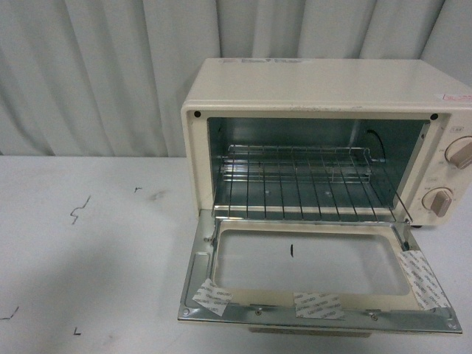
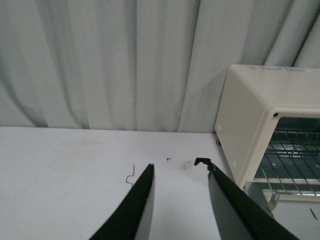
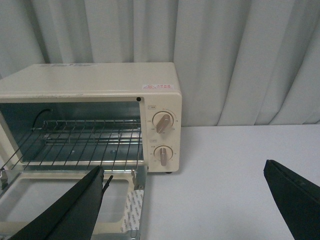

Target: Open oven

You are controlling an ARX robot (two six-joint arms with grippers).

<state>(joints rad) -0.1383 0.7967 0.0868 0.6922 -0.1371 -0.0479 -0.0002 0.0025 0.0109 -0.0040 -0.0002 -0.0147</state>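
Already open: the door [image 1: 221, 251] lies flat toward 6 o'clock, long axis 9-to-3.
Oven [image 1: 324, 96] sits at 1 o'clock; right gripper [image 3: 184, 167], spread and empty, seems nearer than left gripper [image 2: 176, 167], likewise spread and empty.

The oven [image 1: 324, 85] sits right of center on the table [image 1: 88, 258], before the curtain [image 1: 96, 74], its door [image 1: 310, 262] lying down in front, the rack [image 1: 295, 184] inside, 2 knobs [image 1: 440, 200] at its right.

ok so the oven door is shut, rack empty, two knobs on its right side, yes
No, the door of the oven is dropped open, as the front view shows; the rack is empty and both knobs sit on its right.
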